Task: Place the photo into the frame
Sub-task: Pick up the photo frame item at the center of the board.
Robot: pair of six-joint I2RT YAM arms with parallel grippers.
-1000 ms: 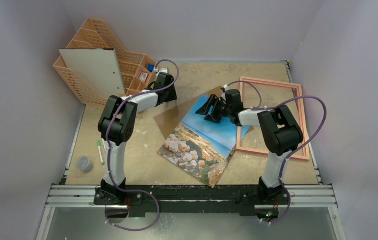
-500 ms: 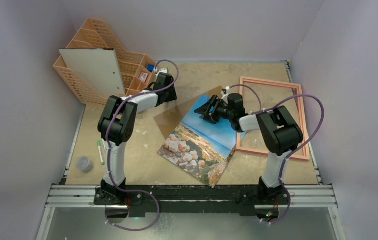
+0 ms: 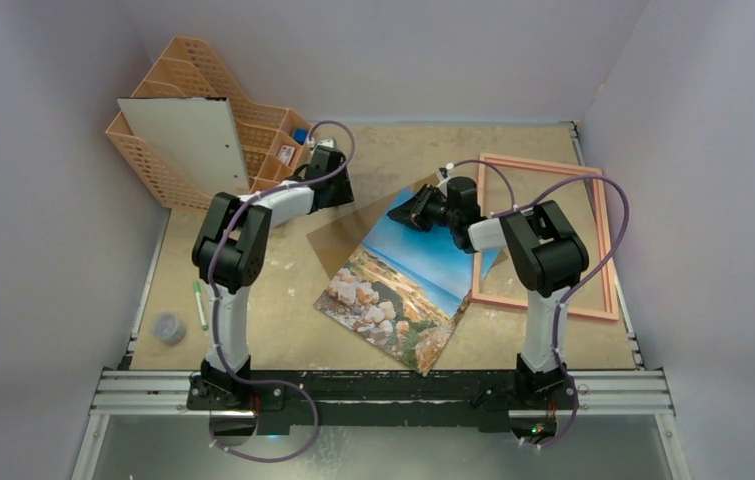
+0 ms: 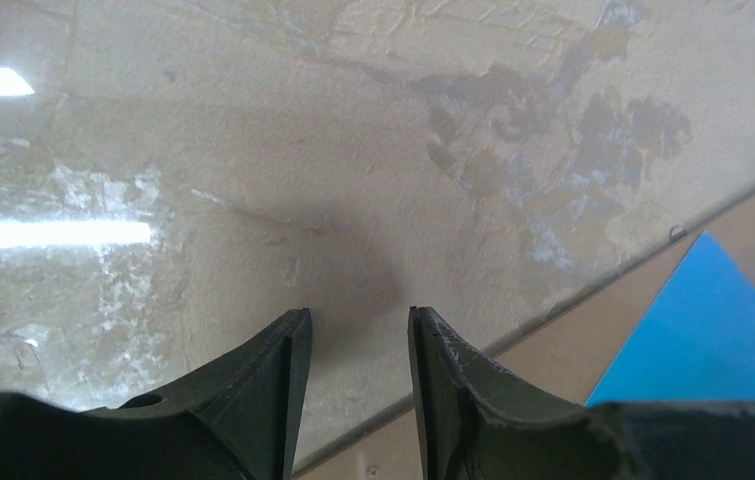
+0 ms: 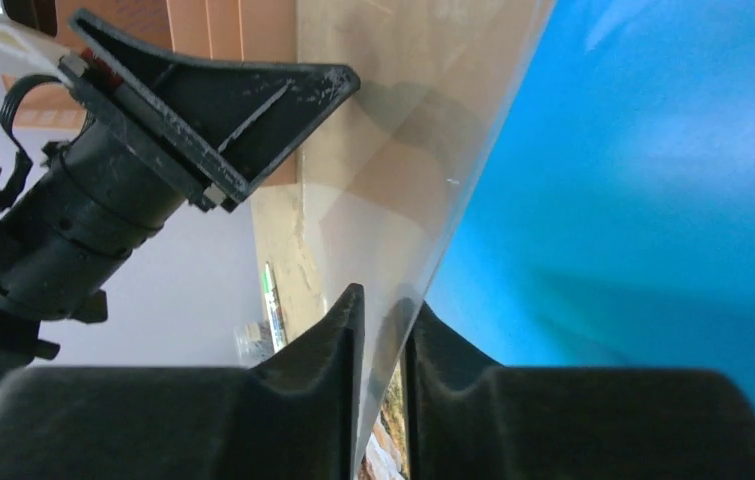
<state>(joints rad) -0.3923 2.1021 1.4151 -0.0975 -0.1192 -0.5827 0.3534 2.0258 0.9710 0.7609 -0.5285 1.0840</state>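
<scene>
The photo (image 3: 403,285), blue sky over brown rocks, lies slanted mid-table, partly on a brown backing board (image 3: 338,240). The pink-bordered frame (image 3: 545,163) lies flat to its right with nothing inside it. My right gripper (image 3: 403,212) is at the photo's far corner. In the right wrist view its jaws (image 5: 385,300) stand narrowly open either side of a thin sheet edge, the blue photo (image 5: 653,200) beside it, with slim gaps still showing. My left gripper (image 3: 341,190) hovers open and empty (image 4: 358,315) over a glossy surface, left of the photo's corner (image 4: 713,330).
An orange desk organiser (image 3: 253,130) stands at the back left with a white board (image 3: 188,140) leaning on it. A green pen (image 3: 200,303) and a small round lid (image 3: 167,327) lie near the left edge. Walls close in on three sides.
My right gripper has slid left and away to the photo's far corner, and its jaws have narrowed round the sheet's edge. The left arm has not moved.
</scene>
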